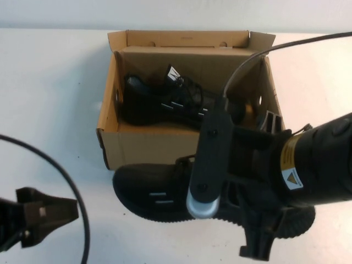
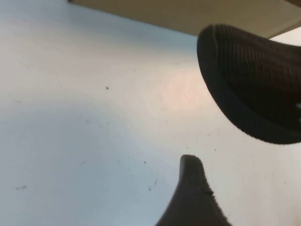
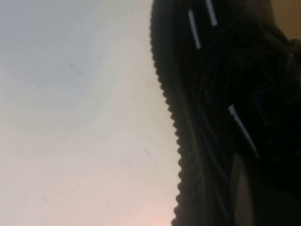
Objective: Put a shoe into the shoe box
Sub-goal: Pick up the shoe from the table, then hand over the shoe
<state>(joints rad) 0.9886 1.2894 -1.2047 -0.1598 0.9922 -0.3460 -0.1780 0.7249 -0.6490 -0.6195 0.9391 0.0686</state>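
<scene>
The brown cardboard shoe box (image 1: 144,147) stands open at the middle back, its lid flap up behind it. One black sneaker (image 1: 159,103) lies inside it. The second black shoe (image 1: 153,191) is held up off the table just in front of the box, toe to the left. My right gripper (image 1: 263,184) is over this shoe's rear half, fingers closed on it. The right wrist view shows the shoe's ribbed sole and silver dashes (image 3: 221,94) very close. My left gripper (image 1: 52,212) is open and empty, low at the front left. The shoe's toe (image 2: 254,84) shows in the left wrist view.
The white table (image 1: 49,110) stretches to the left and right of the box. The left arm's black cable (image 1: 71,181) loops over the front left. The right arm's cable (image 1: 258,58) arcs over the box's right side.
</scene>
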